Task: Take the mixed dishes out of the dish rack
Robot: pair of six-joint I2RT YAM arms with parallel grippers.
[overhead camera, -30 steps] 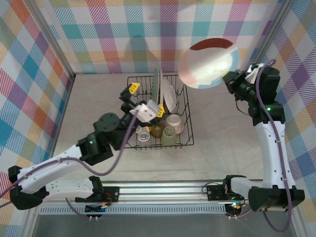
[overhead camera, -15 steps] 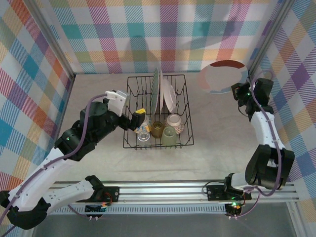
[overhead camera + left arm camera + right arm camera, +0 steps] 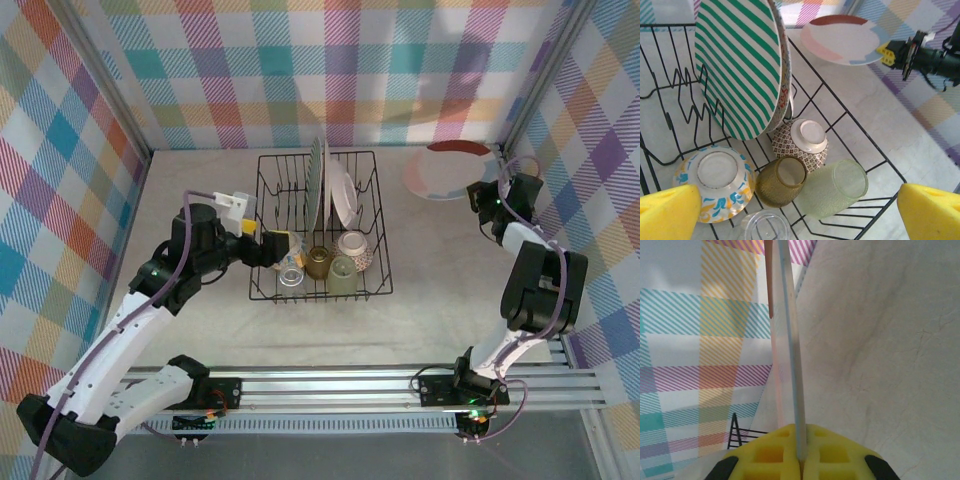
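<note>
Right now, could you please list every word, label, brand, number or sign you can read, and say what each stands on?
None can be read.
The green-striped round plate, the brown-patterned small bowl and the white round plate with red, pink and blue patches carry decoration only, no lettering.
The small dark device on the near rail: any print is too small to read.

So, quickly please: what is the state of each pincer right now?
Left pincer: open, holding nothing.
Right pincer: closed on the rim of the pastel-patched plate.
</note>
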